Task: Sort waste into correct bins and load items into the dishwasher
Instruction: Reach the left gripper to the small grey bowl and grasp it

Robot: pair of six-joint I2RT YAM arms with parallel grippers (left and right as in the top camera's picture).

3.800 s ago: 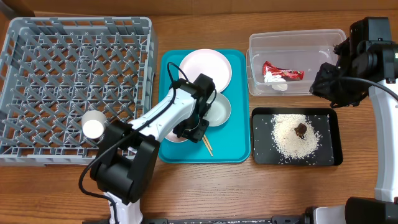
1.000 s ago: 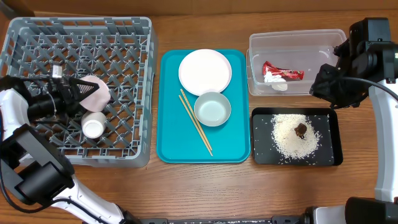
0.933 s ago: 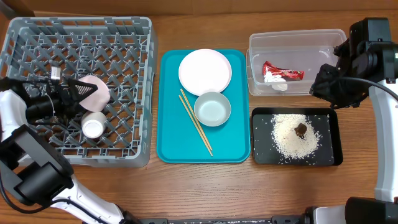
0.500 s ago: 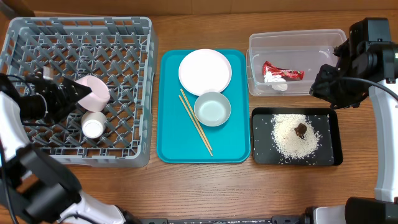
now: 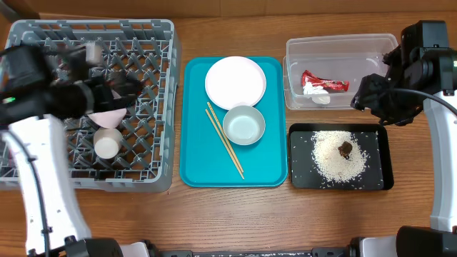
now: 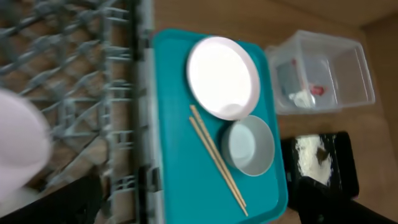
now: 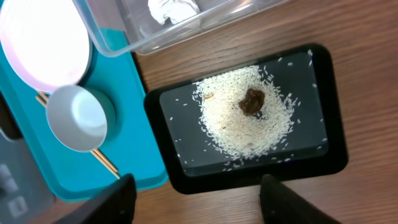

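Plainly, the left jaws hung wide and empty over the rack point(image 5: 143, 143), which held the pink bowl point(image 5: 107, 111) and cup point(image 5: 107, 145). The right jaws stood parted, holding nothing, near the black tray point(image 5: 303, 175) of rice point(image 5: 332, 160). The plate point(image 5: 235, 82) lay on the teal tray point(image 5: 203, 168).

Legible text, labels, numbers — none. Red-and-white wrapper point(image 5: 325, 84) in the clear tub point(image 5: 371, 44) — printing too small and crumpled to read in any view.
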